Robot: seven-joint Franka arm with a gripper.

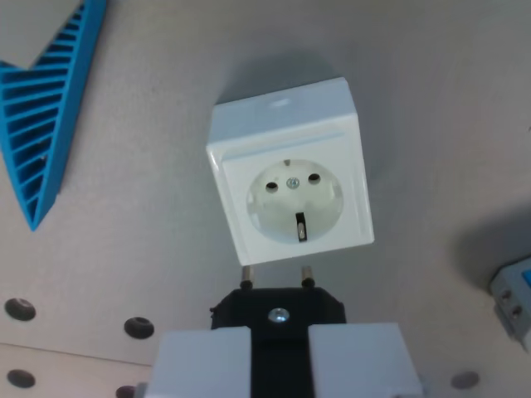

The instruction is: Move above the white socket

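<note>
Looking through the wrist view, I see one white socket [289, 170] standing on the grey tabletop [149, 249], near the middle of the picture and a little tilted. It seems a rigid plastic box, light and smooth, so I judge it slippery on the flat faces; if one must hold it, the side walls are the best place. For this task I only hover above it. My claw [279, 352] is pinching one black plug [278, 308] between two white fingers [199, 365]. The plug has two metal pins, pointing to the socket's lower edge. I count also one blue ribbed part [46, 108] at the wrist view's left.
</note>
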